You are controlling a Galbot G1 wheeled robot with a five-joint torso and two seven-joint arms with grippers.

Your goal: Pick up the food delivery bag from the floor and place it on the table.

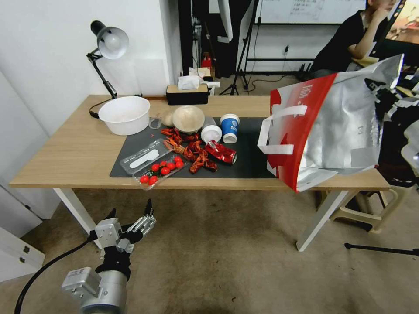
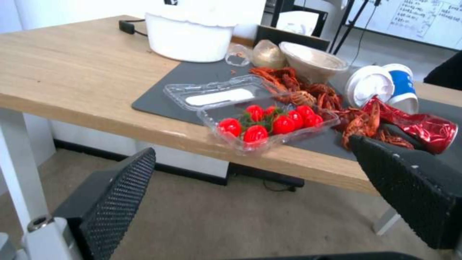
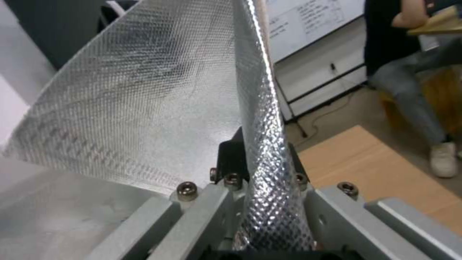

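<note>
The food delivery bag (image 1: 336, 131) hangs tilted over the right end of the table (image 1: 65, 152), its red side and white strap handles facing left and its silver foil lining open toward me. Its lower corner reaches past the table's front edge; I cannot tell whether it touches the top. In the right wrist view my right gripper (image 3: 262, 159) is shut on the foil rim of the bag (image 3: 144, 90). My left gripper (image 1: 131, 213) hangs open and empty low over the floor (image 1: 218, 261), in front of the table's left leg; its two black fingers (image 2: 115, 202) frame the table edge.
On the dark grey mat (image 1: 253, 161) lie a tray of tomatoes (image 1: 159, 169), crayfish shells (image 1: 192, 152), a crushed red can (image 1: 221, 152) and a blue cup (image 1: 229, 127). A white bowl (image 1: 124, 114), lamp (image 1: 107, 43) and tissue box (image 1: 187, 92) stand behind. A stool (image 1: 371, 209) stands under the right end.
</note>
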